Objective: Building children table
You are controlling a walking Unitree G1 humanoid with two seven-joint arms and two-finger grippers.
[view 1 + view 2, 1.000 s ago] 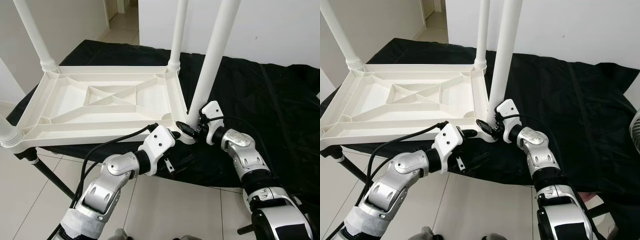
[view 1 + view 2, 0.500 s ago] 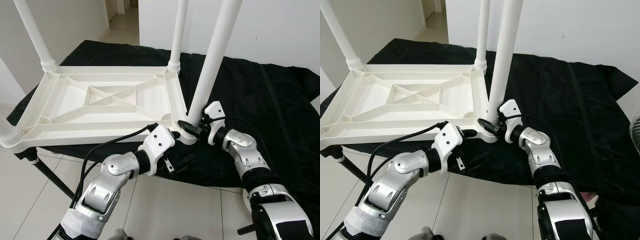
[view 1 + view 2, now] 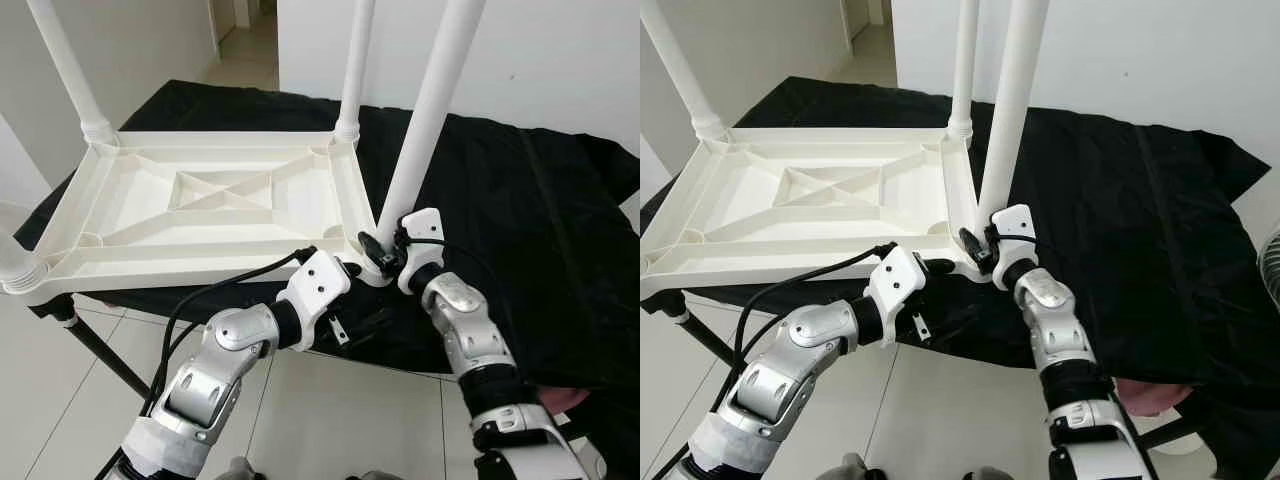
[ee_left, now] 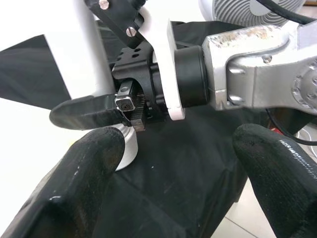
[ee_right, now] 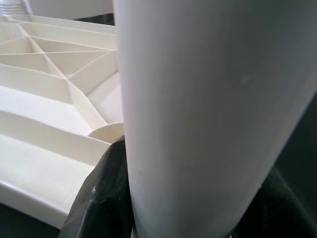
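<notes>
Currently the right tool (image 3: 372,248) is closed on the base of the near-right table leg (image 3: 428,120), one black finger (image 5: 106,191) on each side of the white tube just above its corner socket. Judgement: gripping low gives control of the leg's seating or twist in the socket.

The leg leans slightly off vertical, so it may not be fully home yet.

Left tool (image 3: 352,322) hangs just in front of the same corner, outside the tabletop's front edge. Its fingers (image 4: 86,183) are spread wide, holding nothing. It points across at the right tool and the leg base, probably placed to steady the corner.

The upturned white tabletop (image 3: 210,205) lies ribbed underside up on a desk draped in black cloth (image 3: 520,220). The far-left leg (image 3: 70,70) and far-right leg (image 3: 355,65) stand upright in their corners. The near-left leg (image 3: 15,262) sits in its corner at the frame edge.
</notes>
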